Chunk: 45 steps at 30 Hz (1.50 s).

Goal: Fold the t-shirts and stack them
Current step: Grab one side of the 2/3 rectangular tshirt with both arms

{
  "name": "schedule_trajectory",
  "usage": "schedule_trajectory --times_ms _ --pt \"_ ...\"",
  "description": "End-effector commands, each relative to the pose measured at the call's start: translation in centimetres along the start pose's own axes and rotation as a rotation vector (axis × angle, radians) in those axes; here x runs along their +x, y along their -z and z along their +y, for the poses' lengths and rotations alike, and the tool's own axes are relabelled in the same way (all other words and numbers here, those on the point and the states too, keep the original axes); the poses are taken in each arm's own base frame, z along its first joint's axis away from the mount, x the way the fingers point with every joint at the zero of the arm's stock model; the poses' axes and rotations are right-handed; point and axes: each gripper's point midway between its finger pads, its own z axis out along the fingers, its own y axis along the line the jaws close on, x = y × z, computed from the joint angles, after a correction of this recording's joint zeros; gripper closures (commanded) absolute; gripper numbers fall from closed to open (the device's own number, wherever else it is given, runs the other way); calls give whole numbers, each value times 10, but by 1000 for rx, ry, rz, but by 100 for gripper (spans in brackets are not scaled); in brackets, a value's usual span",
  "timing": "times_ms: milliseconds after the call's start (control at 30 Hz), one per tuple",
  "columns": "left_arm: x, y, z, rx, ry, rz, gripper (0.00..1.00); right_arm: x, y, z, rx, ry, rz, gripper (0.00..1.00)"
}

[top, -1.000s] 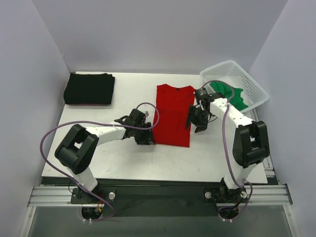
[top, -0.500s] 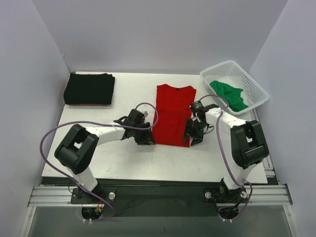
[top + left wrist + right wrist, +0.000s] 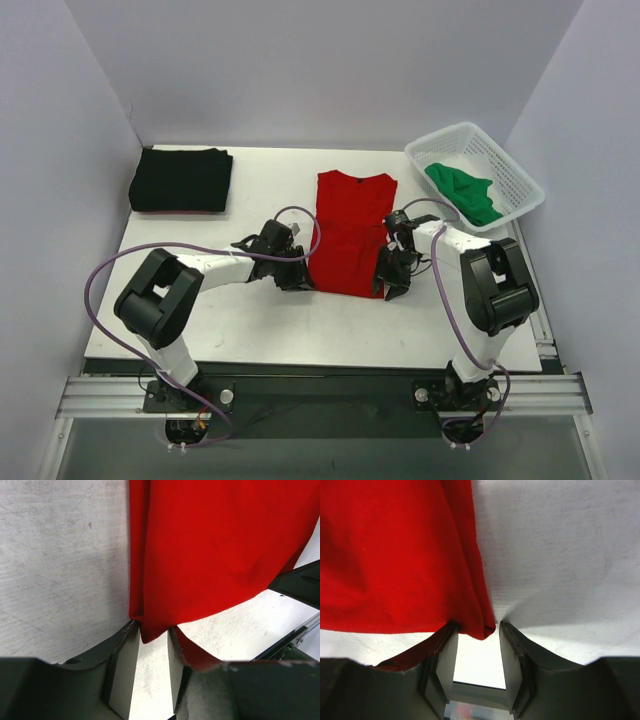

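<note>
Over the last second the right gripper (image 3: 386, 284) has moved from the right edge of the red t-shirt (image 3: 350, 225) to its near right corner. The left gripper (image 3: 300, 280) stays at its near left corner. Each gripper's jaws stand apart, straddling a hem corner unclamped. The shirt lies flat on the white table (image 3: 270, 320). A folded black t-shirt (image 3: 182, 180) lies far to its left. A green t-shirt (image 3: 463, 192) sits in the basket (image 3: 520, 175) to its right. The walls (image 3: 320, 70) are pale.
</note>
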Motion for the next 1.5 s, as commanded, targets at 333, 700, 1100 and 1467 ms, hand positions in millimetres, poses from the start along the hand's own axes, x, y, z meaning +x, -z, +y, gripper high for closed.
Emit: schedule_trajectory --times_ms 333,700,1100,1467 --pt "11 -14 35 -111 13 25 93 9 -13 -11 47 -10 52 83" --pt "20 3 45 -153 44 -21 100 16 -5 -15 52 -38 45 100" --pt "27 37 26 -152 6 -41 100 39 25 -6 16 -22 47 100" --pt "51 101 15 -158 -56 19 100 79 86 -8 0 23 8 100"
